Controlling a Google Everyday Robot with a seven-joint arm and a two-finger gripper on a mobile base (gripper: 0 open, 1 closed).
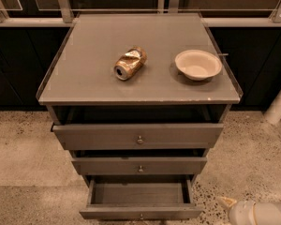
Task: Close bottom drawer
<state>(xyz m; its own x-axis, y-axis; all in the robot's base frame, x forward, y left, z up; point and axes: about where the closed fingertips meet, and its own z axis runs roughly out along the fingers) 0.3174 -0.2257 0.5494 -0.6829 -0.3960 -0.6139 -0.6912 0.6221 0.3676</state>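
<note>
Gripper (240,211) sits low at the near right corner, just over the speckled floor (23,158). It's right of the bottom drawer (140,213) front and not touching it, with a strip of floor showing between them. Most of it is cut off by the edge of view, so I can't tell whether it's wide or narrow, and nothing shows as held. Bare floor runs down both sides of the cabinet (107,86); a pale post (278,104) stands further back on the right. The bottom drawer is pulled out furthest of the three, so its front is the nearest edge and its inside is in view. Slim matte grey front, small round knob (141,216) at centre, sitting square to the cabinet. The middle drawer (139,165) and top drawer (138,136) stick out less, stepped back one above the other. On the cabinet top, a crushed can (129,63) lies on its side left of centre, with a pale bowl (197,63) to its right, well apart.
</note>
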